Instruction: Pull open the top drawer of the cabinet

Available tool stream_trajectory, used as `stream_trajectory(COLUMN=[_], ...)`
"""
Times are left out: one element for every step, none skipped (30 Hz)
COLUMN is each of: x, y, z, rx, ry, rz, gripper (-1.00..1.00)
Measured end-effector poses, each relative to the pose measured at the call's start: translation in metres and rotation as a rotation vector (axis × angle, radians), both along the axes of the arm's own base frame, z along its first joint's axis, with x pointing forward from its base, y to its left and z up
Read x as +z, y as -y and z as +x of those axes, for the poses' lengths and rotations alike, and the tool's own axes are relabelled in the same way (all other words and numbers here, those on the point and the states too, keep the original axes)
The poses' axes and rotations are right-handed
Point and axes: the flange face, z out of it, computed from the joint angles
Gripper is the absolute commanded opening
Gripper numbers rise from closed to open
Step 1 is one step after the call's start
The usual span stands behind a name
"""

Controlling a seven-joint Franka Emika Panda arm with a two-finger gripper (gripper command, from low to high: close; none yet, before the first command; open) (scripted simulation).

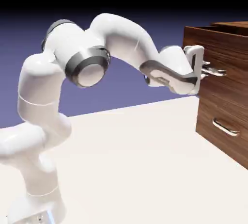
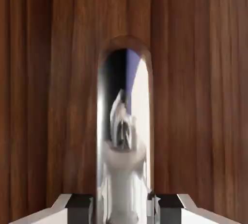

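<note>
end effector: fingers set either side of the silver bar handle, pads clear of its edges; not yet clenched on it.
top drawer: upper front of the cabinet, standing proud of the lower drawer.
hand view: walnut grain fills the frame; the handle mirrors the end effector.
arm: reaches level across the bench.
writing: none legible.

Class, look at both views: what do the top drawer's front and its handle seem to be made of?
The top drawer front looks like dark walnut-style wood, going by its streaked brown grain. Its handle looks like polished metal, probably chrome or steel: it mirrors the gripper around it. Being rendered, both are only apparent.
</note>
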Motion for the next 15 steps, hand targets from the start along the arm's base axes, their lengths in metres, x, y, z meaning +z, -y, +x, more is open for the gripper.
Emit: stream_trajectory(x=[0.0, 0.0, 0.0, 0.0, 0.0, 0.0, 0.0, -0.001, 0.001, 0.004, 0.007, 0.009, 0.011, 0.012, 0.012], y=[0.0, 0.0, 0.0, 0.0, 0.0, 0.0, 0.0, 0.0, 0.0, 0.0, 0.0, 0.0, 0.0, 0.0, 0.0], z=[-0.005, -0.009, -0.014, -0.018, -0.022, -0.026, -0.03, -0.035, -0.039, -0.041, -0.042, -0.043, -0.043, -0.042, -0.041], rx=[0.0, 0.0, 0.0, 0.0, 0.0, 0.0, 0.0, 0.0, 0.0, -0.001, -0.001, -0.001, -0.001, 0.0, 0.0], ry=[0.0, 0.0, 0.0, 0.0, 0.0, 0.0, -0.001, -0.001, 0.002, 0.008, 0.014, 0.02, 0.024, 0.027, 0.026], rz=[0.0, 0.0, 0.0, 0.0, 0.0, 0.0, 0.0, 0.0, 0.001, 0.001, 0.001, 0.0, -0.001, -0.002, -0.003], gripper=[-1.0, -1.0, -1.0, -1.0, -1.0, -1.0, -1.0, -1.0, -1.0, -1.0, -1.0, -1.0, -1.0, -1.0, -1.0])
